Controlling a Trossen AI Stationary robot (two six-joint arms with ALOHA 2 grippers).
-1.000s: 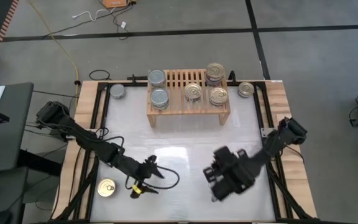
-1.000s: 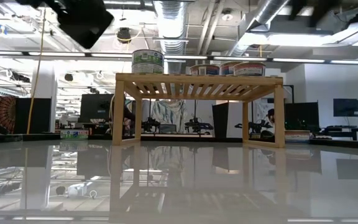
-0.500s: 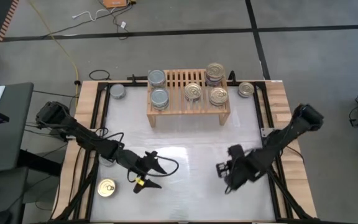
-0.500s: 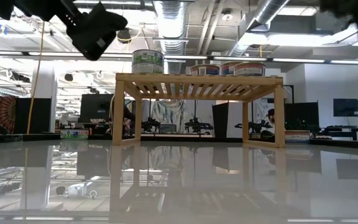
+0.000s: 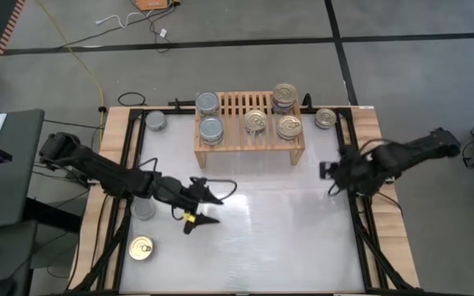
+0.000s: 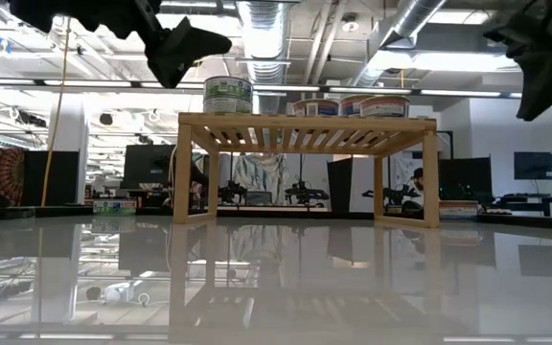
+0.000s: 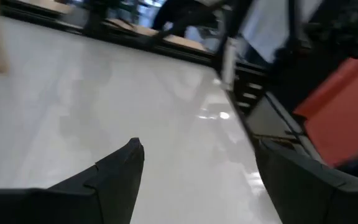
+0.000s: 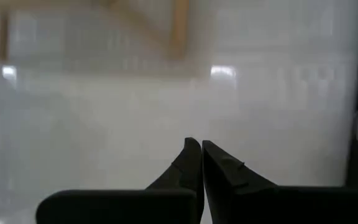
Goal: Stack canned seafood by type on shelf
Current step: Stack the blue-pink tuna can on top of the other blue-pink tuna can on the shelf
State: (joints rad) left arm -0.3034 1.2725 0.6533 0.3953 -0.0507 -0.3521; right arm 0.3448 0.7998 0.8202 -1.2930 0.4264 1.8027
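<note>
Right gripper [image 5: 327, 179] (empty) nearer shelf [image 5: 249, 141]

I read this as an open-plan robotics lab: exposed ceiling ducts [image 6: 266, 24] and strip lights overhead, monitors [image 6: 533, 165] and further rigs behind my desk [image 5: 245, 222], cables [image 5: 81, 57] across grey floor.

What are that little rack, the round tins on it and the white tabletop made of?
The rack looks like pale, unpainted wood: light grain colour, slatted top, solid legs. The tins look like metal: shiny silver or gold lids, some with pull rings; the low view shows paper-like labels round their sides. The tabletop is a glossy white sheet, perhaps plastic or laminate; it mirrors the rack.
</note>
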